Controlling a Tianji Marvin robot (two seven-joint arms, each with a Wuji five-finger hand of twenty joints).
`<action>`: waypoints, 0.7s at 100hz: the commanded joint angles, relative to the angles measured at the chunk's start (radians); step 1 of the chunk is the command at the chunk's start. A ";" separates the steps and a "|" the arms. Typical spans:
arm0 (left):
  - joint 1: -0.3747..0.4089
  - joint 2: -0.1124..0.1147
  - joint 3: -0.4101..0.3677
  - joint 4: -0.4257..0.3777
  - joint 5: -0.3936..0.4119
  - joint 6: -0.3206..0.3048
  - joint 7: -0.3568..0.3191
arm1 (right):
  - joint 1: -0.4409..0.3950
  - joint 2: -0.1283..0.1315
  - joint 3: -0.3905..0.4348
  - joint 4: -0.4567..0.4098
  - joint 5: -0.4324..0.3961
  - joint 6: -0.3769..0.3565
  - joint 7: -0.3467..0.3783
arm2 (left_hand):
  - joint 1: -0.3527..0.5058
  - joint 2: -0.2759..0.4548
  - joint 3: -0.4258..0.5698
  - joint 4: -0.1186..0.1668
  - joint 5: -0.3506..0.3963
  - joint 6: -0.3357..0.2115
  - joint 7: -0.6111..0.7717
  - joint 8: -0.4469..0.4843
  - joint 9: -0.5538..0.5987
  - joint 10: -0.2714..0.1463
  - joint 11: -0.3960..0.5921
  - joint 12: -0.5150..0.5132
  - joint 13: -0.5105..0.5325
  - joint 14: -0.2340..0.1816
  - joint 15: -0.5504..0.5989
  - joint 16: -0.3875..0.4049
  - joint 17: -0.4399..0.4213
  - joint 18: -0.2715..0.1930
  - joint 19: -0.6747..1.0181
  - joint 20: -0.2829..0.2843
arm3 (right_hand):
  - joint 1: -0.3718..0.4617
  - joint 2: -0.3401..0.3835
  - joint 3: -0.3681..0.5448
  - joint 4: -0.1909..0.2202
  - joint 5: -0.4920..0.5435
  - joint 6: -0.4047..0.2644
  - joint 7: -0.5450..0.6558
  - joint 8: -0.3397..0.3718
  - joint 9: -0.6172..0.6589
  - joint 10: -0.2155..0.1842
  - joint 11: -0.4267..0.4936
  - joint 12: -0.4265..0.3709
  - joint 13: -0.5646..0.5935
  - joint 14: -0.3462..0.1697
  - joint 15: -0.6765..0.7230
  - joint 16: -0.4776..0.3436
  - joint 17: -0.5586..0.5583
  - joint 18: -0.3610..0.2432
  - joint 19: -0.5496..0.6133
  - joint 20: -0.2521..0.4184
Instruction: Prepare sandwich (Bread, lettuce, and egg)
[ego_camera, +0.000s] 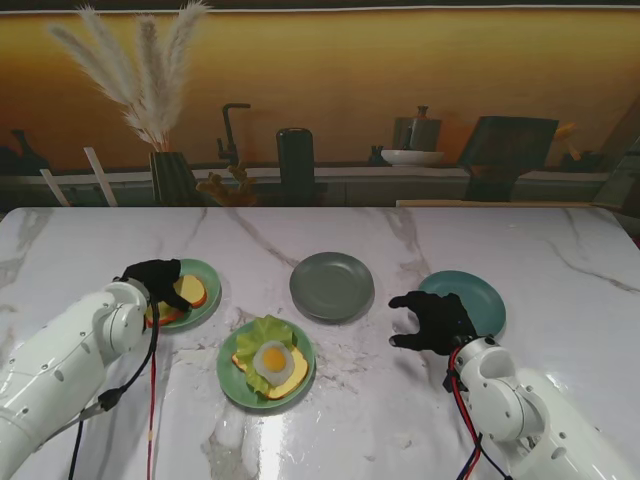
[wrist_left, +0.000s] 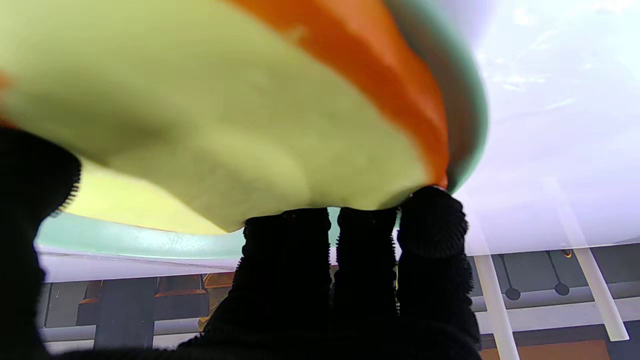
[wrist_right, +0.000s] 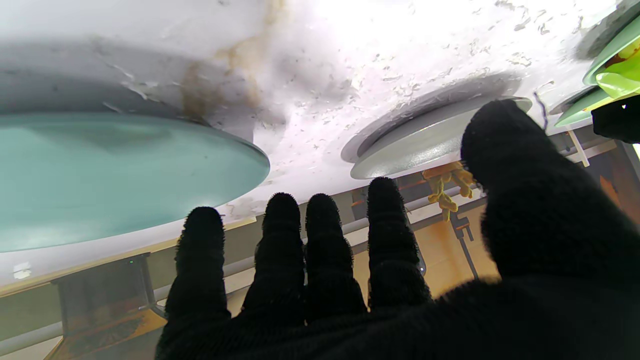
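A bread slice (ego_camera: 190, 292) with an orange crust lies on the left green plate (ego_camera: 208, 275). My left hand (ego_camera: 152, 280) covers its near-left part. In the left wrist view the bread slice (wrist_left: 225, 100) fills the picture, my fingertips (wrist_left: 432, 220) press on its crust edge and the thumb sits on the opposite side, so my left hand (wrist_left: 350, 280) is closing on it. The middle green plate (ego_camera: 228, 372) carries bread (ego_camera: 292, 378), lettuce (ego_camera: 262, 333) and a fried egg (ego_camera: 273, 359). My right hand (ego_camera: 432, 322) hovers open, fingers spread, beside the teal plate (ego_camera: 480, 300).
A grey plate (ego_camera: 332, 286) holding nothing sits at the centre, farther from me. The right wrist view shows the teal plate (wrist_right: 100, 170), the grey plate (wrist_right: 425, 140) and the rim of the middle green plate (wrist_right: 610, 45). Along the far edge stand a pampas vase (ego_camera: 170, 175) and a dark cylinder (ego_camera: 296, 165).
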 joint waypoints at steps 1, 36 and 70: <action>0.050 -0.007 0.026 0.066 0.000 0.006 -0.033 | -0.002 -0.020 -0.004 0.001 0.005 0.003 0.001 | 0.817 -0.010 0.205 0.045 0.079 -0.071 0.081 0.040 0.106 -0.089 0.125 0.033 0.071 -0.089 0.118 0.036 0.036 -0.027 0.025 0.014 | 0.015 -0.006 -0.021 -0.015 0.002 0.002 -0.012 -0.005 0.017 0.001 0.009 0.016 0.030 -0.006 0.000 0.010 -0.018 0.024 -0.012 0.014; 0.058 -0.015 0.000 0.078 -0.009 -0.044 0.026 | 0.003 -0.022 -0.012 0.008 0.020 0.013 -0.002 | 0.791 -0.031 0.341 0.149 0.203 -0.100 0.134 0.143 0.226 -0.139 0.246 0.097 0.173 -0.152 0.269 0.223 0.142 -0.030 0.141 0.053 | 0.021 0.002 -0.023 -0.015 0.001 0.004 -0.011 -0.005 0.014 0.002 0.028 0.030 0.029 -0.005 0.005 0.011 -0.016 0.025 -0.005 0.012; 0.089 -0.027 -0.067 0.062 -0.024 -0.095 0.094 | 0.009 -0.023 -0.022 0.016 0.027 0.017 -0.007 | 0.779 -0.030 0.379 0.187 0.251 -0.121 0.154 0.178 0.261 -0.143 0.264 0.174 0.214 -0.146 0.314 0.290 0.193 -0.023 0.193 0.064 | 0.030 0.014 -0.032 -0.013 0.000 0.001 -0.008 -0.004 0.007 0.004 0.035 0.032 0.024 -0.003 0.013 0.011 -0.020 0.024 0.002 0.006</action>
